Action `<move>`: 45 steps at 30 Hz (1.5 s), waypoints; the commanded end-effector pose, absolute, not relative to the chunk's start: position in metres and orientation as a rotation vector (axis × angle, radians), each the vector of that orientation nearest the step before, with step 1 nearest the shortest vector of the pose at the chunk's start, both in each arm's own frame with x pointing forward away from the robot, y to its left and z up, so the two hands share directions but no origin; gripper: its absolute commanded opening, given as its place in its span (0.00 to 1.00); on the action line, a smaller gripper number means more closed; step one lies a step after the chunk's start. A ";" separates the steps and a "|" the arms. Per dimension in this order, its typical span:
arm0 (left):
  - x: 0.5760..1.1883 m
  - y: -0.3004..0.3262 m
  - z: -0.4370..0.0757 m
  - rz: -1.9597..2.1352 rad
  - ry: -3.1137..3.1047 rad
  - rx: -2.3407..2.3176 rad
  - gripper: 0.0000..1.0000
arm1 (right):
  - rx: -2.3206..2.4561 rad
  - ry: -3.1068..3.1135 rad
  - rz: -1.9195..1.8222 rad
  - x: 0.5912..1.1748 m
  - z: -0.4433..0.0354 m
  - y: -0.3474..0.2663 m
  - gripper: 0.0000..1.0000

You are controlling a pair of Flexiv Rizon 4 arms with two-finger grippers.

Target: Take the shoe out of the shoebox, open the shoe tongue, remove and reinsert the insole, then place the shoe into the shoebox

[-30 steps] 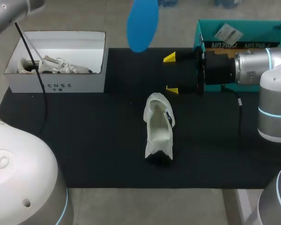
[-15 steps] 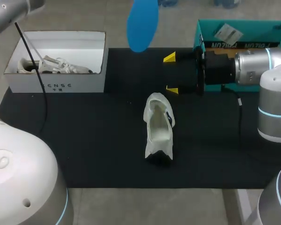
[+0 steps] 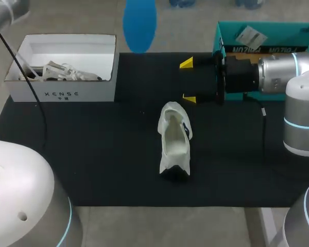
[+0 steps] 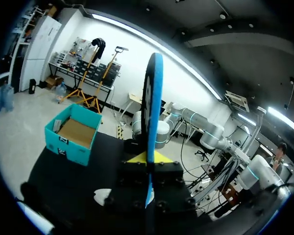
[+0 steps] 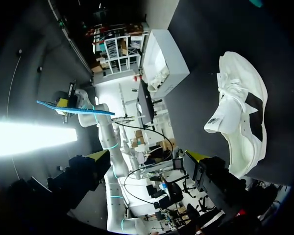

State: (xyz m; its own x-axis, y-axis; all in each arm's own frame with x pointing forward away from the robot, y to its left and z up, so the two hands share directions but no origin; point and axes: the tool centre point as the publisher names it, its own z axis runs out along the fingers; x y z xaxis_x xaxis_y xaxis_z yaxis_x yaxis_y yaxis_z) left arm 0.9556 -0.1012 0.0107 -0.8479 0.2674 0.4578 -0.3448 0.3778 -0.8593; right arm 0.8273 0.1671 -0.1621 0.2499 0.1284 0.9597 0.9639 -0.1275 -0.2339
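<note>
Shoe (image 3: 174,144) lies outside the white shoebox (image 3: 67,94), on the black mat (image 3: 92,154) near mid-table, with the tongue raised and the opening exposed. Insole (image 3: 139,25) is out: the left gripper (image 4: 149,157) pinches it edge-on, high above the table's far edge. Right gripper (image 3: 188,81) hovers just beyond the shoe, fingers spread, holding nothing. Remaining steps, by judgement: reinsert the insole, then return the shoe to the shoebox.

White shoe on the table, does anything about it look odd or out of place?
Its flat blue insole is out, held aloft by the left gripper; the white shoe lies on the black table, tongue pulled open.
</note>
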 end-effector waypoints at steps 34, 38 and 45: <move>0.860 -0.081 -0.092 2.033 -2.198 -0.106 0.00 | -1.505 -1.071 -1.029 0.828 -0.162 0.169 1.00; 0.860 -0.081 -0.092 2.033 -2.198 -0.106 0.00 | -1.505 -1.071 -1.029 0.828 -0.162 0.169 1.00; 0.848 -0.086 -0.086 2.052 -2.202 -0.210 0.00 | -1.505 -1.071 -1.029 0.828 -0.162 0.169 1.00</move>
